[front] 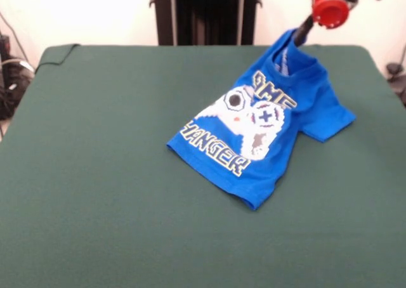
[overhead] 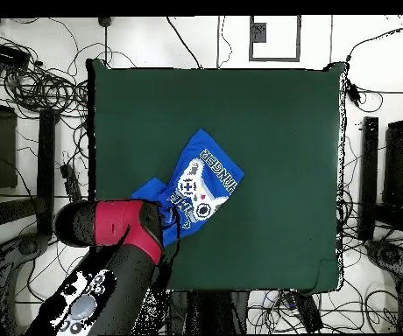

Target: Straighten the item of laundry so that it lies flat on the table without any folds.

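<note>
Hanging from the collar, the blue T-shirt point(front: 266, 126) is pulled up at its neck end toward the red and black arm point(overhead: 122, 254), while its hem lies on the green worktop point(front: 114, 205). The jaws point(front: 299, 35) meet the fabric at the neckline, closed on it. One sleeve point(front: 330, 120) spreads flat beside the controller print point(front: 250, 120).

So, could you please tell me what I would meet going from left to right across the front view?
Bare dark green cloth-covered table → hem of the small bright blue printed T-shirt → its collar, lifted by the tool → the shirt's sleeve → bare green cloth again.
</note>
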